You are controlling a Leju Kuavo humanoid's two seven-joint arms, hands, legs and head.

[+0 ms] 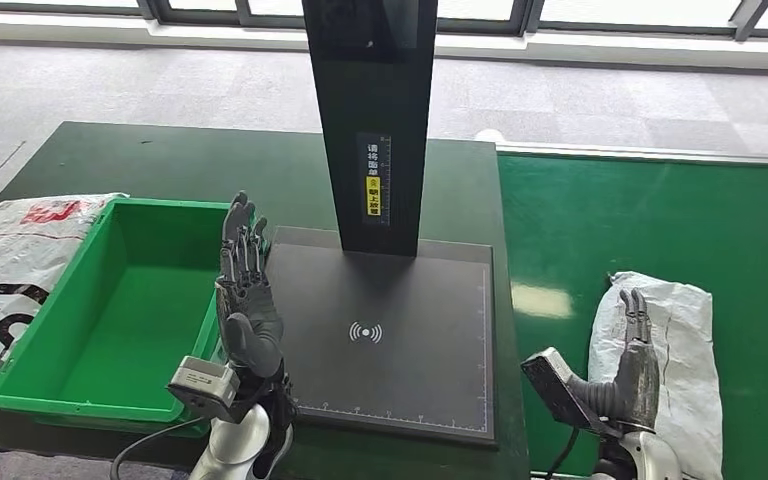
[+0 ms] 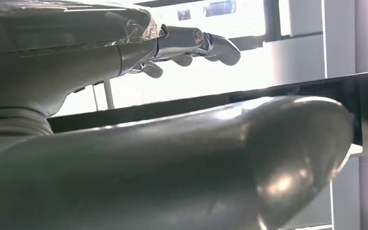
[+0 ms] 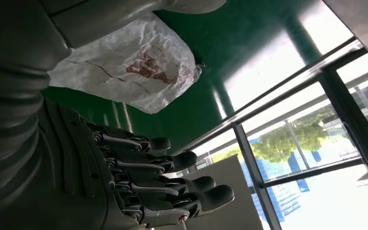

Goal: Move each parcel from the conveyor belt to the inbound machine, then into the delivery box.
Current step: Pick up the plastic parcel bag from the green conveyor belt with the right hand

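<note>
A white plastic parcel (image 1: 672, 350) (image 3: 134, 67) with red print lies on the green conveyor belt (image 1: 660, 220) at the right. My right hand (image 1: 632, 365) (image 3: 139, 187) stands over its near left part, fingers slightly bent and close together, holding nothing. The inbound machine's black scanning plate (image 1: 400, 330) sits in the middle under a black post (image 1: 370, 120). My left hand (image 1: 245, 290) (image 2: 182, 45) is raised, fingers up and spread, above the edge between the plate and the empty green delivery box (image 1: 120, 310). It holds nothing.
A white bag with red and black print (image 1: 10, 270) lies left of the green box on the dark green table (image 1: 160, 160). Windows and grey floor lie beyond the table.
</note>
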